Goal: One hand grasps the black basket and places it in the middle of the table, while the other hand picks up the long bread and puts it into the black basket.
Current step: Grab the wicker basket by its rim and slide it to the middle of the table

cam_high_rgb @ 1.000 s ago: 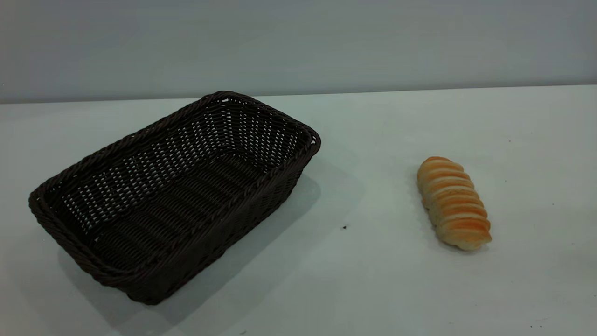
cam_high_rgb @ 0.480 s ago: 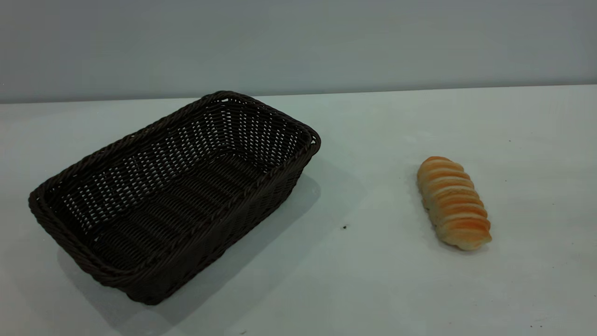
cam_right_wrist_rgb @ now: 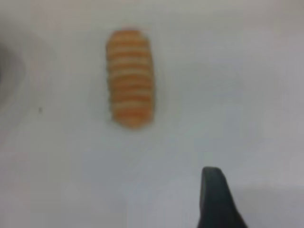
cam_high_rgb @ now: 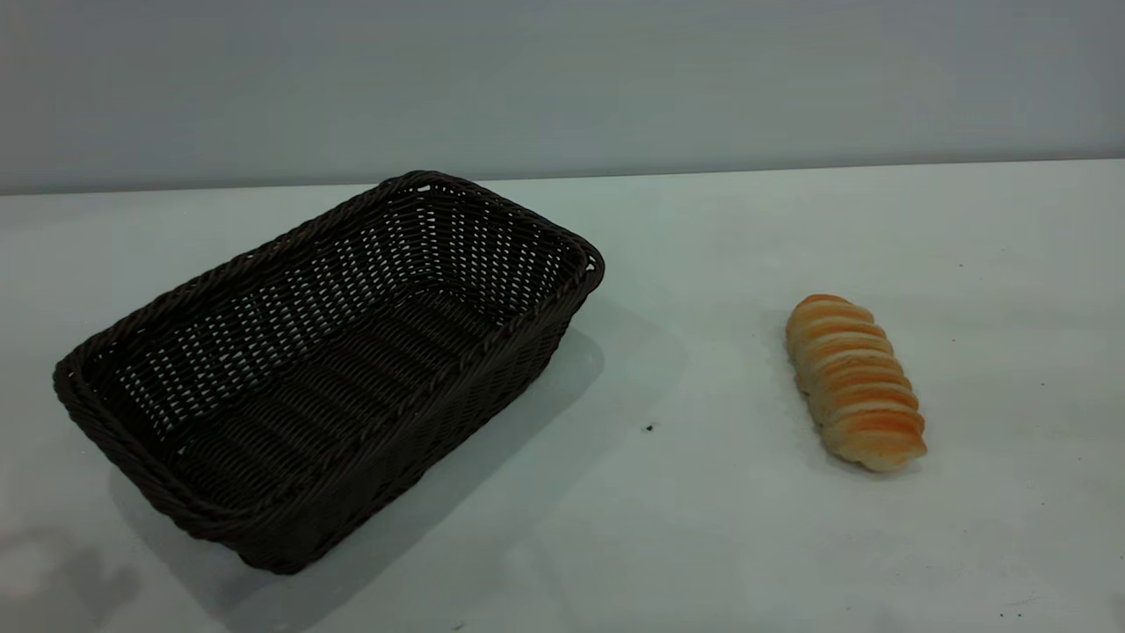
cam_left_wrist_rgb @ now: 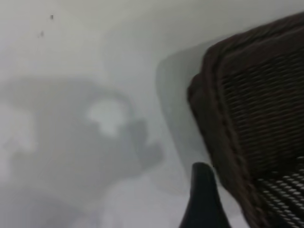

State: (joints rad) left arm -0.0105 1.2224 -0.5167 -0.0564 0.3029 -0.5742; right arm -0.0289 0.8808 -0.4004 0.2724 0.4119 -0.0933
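The black basket point(cam_high_rgb: 325, 369) stands empty on the left half of the white table point(cam_high_rgb: 703, 527), set at a slant. It is a dark woven basket with a braided rim. The long bread point(cam_high_rgb: 854, 382) lies on the table at the right, well apart from the basket. Neither gripper shows in the exterior view. In the left wrist view a black part of my left gripper point(cam_left_wrist_rgb: 203, 199) hangs above the table just outside a corner of the basket point(cam_left_wrist_rgb: 256, 109). In the right wrist view a black part of my right gripper point(cam_right_wrist_rgb: 216, 199) hangs above bare table, short of the bread point(cam_right_wrist_rgb: 130, 78).
A grey wall runs behind the table's far edge. A small dark speck point(cam_high_rgb: 649, 428) lies between basket and bread. An arm shadow falls on the table at the front left corner point(cam_high_rgb: 61, 571).
A soft arm shadow has appeared on the table at the front left corner. The basket and the bread have not moved.
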